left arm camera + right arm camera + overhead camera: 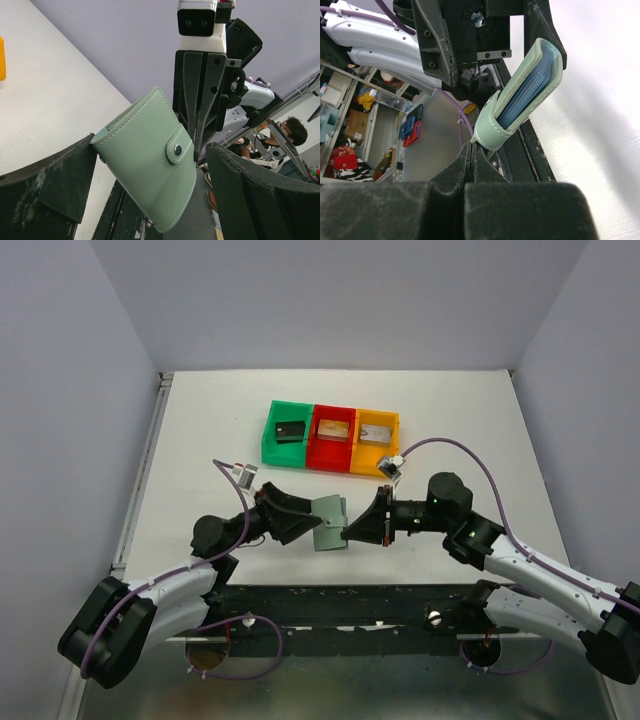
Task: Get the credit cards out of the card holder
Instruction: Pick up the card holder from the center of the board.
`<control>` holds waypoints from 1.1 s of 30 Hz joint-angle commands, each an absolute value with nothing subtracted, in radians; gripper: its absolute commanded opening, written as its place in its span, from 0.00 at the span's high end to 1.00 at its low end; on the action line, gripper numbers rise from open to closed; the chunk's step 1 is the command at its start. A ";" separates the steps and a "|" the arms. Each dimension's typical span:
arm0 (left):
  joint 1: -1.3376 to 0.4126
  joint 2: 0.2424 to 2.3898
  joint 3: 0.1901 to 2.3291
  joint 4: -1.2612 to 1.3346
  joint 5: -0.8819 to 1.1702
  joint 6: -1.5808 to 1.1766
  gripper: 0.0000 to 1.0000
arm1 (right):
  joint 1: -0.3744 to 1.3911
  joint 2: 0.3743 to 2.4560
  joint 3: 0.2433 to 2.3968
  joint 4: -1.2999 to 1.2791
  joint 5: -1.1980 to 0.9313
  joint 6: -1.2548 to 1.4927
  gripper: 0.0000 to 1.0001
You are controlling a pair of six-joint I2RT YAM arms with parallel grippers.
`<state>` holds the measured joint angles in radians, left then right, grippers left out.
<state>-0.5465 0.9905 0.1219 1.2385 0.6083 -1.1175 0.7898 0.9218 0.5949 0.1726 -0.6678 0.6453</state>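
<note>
The pale grey-green card holder [331, 524] hangs in the air in front of the arm bases, snapped closed by its strap [176, 148]. My right gripper [472, 147] is shut on the bend of that strap, coming in from the right [352, 530]. My left gripper [150, 146] stands open with the holder between its fingers; one finger [60, 185] touches the holder's edge and the other [250, 195] stands apart. Blue inner layers [530, 90] show at the holder's open side. Credit cards lie in the bins: a black one [290, 431], a golden-tan one [333, 430], a silvery one [376, 433].
Green [271, 435], red [314, 447] and yellow [394, 427] bins stand in a row on the white table [200, 440] behind the grippers. Grey walls close in the table on three sides.
</note>
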 commanded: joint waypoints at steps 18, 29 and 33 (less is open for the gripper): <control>-0.540 1.037 0.100 1.448 0.647 -1.177 0.42 | 0.779 0.907 0.563 0.152 -0.652 0.609 1.00; -0.540 0.902 0.132 1.209 0.637 -1.091 0.24 | 0.778 0.904 0.555 0.135 -0.650 0.603 1.00; -0.540 0.879 0.141 1.181 0.646 -1.078 0.24 | 0.779 0.913 0.560 0.137 -0.650 0.601 1.00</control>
